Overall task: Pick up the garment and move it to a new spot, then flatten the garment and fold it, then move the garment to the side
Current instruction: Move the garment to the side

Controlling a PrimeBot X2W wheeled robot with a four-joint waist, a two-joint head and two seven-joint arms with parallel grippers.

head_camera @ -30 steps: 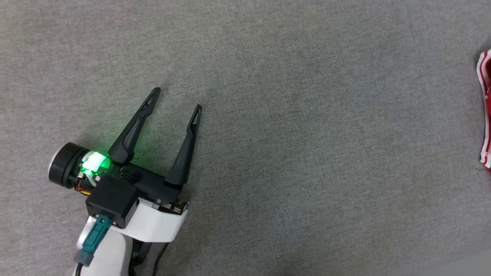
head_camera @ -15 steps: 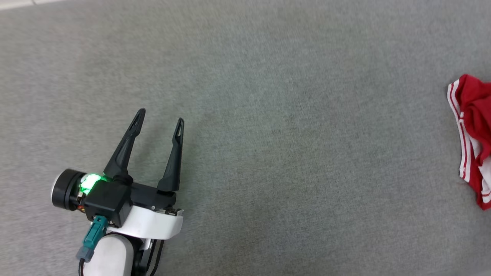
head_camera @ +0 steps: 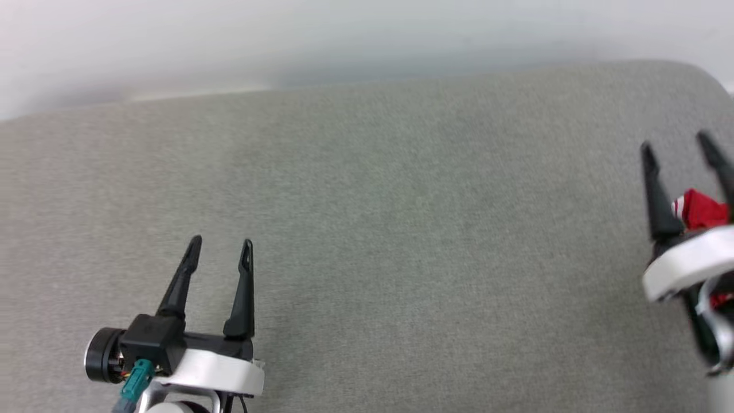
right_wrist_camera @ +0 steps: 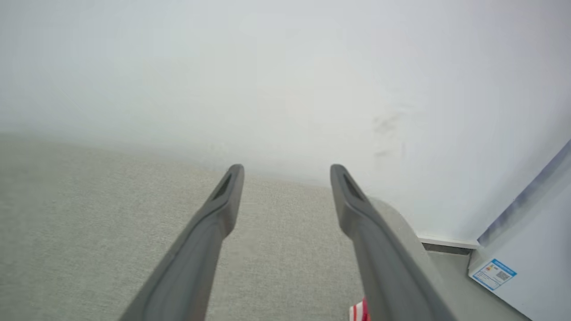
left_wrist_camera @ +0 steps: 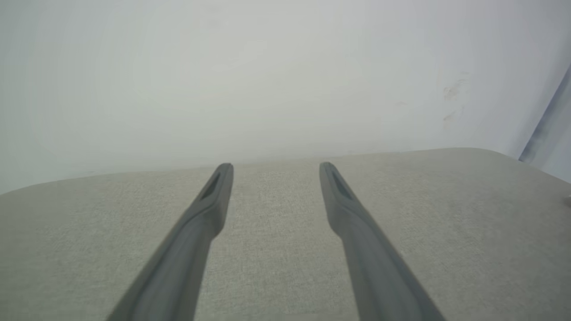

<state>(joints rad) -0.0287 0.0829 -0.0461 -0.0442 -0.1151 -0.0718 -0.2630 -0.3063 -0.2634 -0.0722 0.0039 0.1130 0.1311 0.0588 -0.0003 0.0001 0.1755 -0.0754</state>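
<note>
Grey woven surface [head_camera: 401, 229] from edge to edge in head view, rounded at the far-right corner; pale wall [head_camera: 344, 40] beyond, blurred. Low at the left, left claw [head_camera: 222, 241], fingers spread, pinching nothing, well apart from the work. At the right edge, right claw [head_camera: 675, 141], fingers likewise spread. Of the garment [head_camera: 701, 209], only a red bunch with a white-and-red striped edge, seen between the roots of the right claw's fingers and partly behind its white wrist; most likely lying beneath, not gripped. Too little on show to tell flat, folded or crumpled. Judgement: cloth near the right-hand edge with both claws free of it, so either set aside at the end or not yet taken up; cannot settle which. Nothing lying on the grey stretch between the two claws.

Left wrist view: two dark fingers parted over plain grey weave, wall ahead with faint scuffs [left_wrist_camera: 455, 91]. No obstacle near.

Right wrist view: fingers parted, nothing between the tips. Scrap of red-and-white stripe at the bottom edge, just beside the right-hand finger. Rounded corner close under that finger, then the floor [right_wrist_camera: 450, 263] and a pale panel with a blue-printed label [right_wrist_camera: 493, 273]. Risk, as judged: cloth this near the edge, easy to drag off the side.
</note>
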